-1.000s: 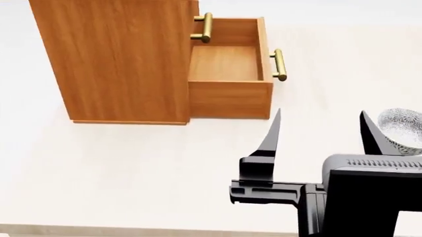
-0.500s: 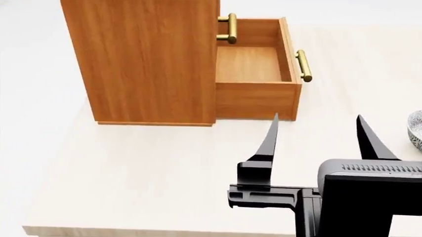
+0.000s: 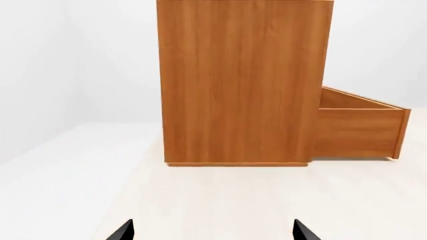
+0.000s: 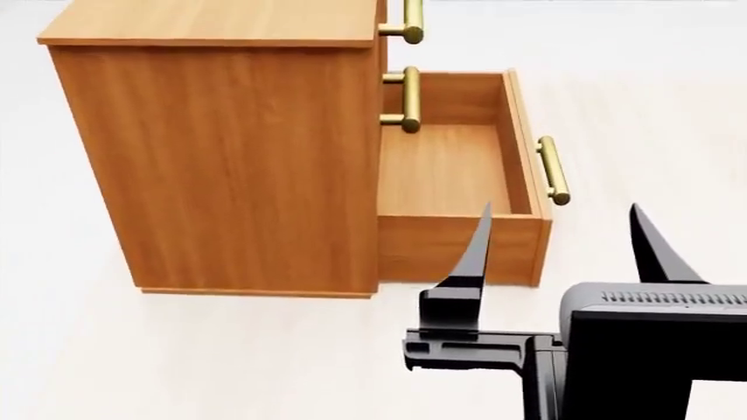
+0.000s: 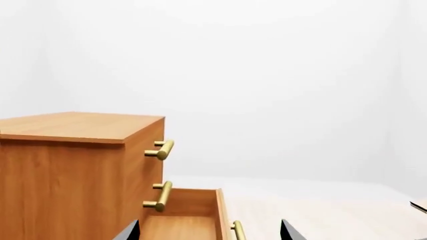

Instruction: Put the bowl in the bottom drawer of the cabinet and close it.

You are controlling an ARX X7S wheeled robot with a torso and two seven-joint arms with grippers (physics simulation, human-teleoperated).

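The cabinet stands on a pale surface, its plain side toward me. Its bottom drawer is pulled out to the right and holds nothing; the brass handle is on its front. My right gripper is open, just in front of the drawer's near side wall, with nothing between its fingers. In the right wrist view the right gripper looks over the drawer beside the cabinet. The left gripper is open too, facing the cabinet's side and the drawer. The bowl is out of view.
Two upper drawers are shut, their brass handles sticking out above the open one. The pale surface spreads around the cabinet. A pale object's edge shows far right in the right wrist view.
The head view has swung and drawn nearer: the cabinet looks bigger and its top now shows. The bowl has slid out of frame at the right. The right gripper has come nearer the drawer, still open.
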